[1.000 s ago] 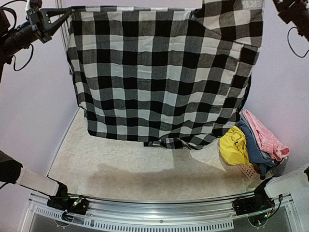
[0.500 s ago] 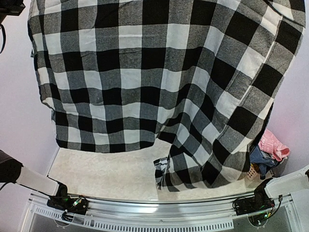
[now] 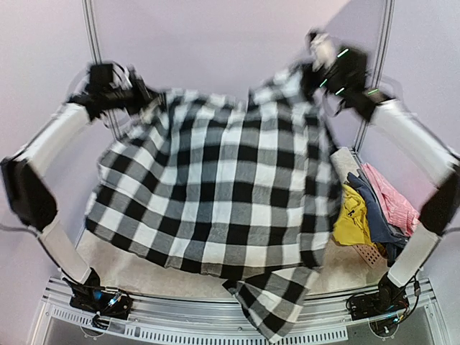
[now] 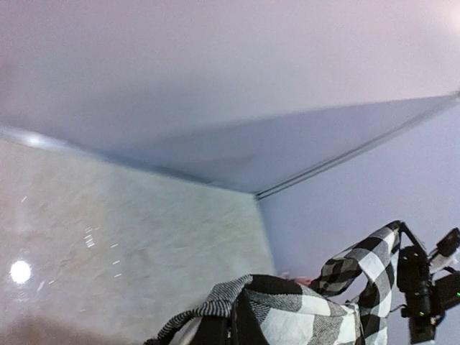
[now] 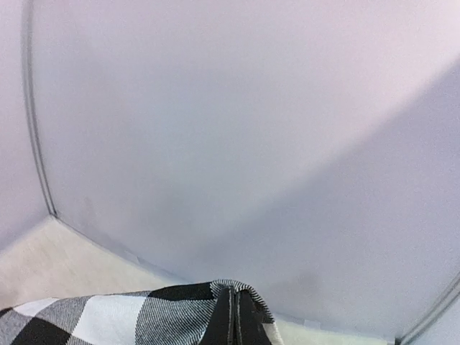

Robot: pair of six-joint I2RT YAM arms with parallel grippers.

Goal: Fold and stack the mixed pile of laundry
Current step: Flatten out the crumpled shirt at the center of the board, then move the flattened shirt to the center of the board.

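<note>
checked shirt (image 3: 223, 194): up in the air, spread wide over the counter (image 3: 144, 269), one corner dangling lowest | left end effector (image 3: 147, 100): clenched on a top edge | right end effector (image 3: 316, 75): same, other side | top cam only: other clothes (image 3: 352, 215) (yellow, blue-grey, pink) heaped on basket (image 3: 368, 253) at right | wrist cams: pinched cloth plus wall and counter

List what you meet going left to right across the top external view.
left gripper → checked shirt, held up by both grippers → right gripper → yellow garment → blue-grey garment → pink garment
</note>
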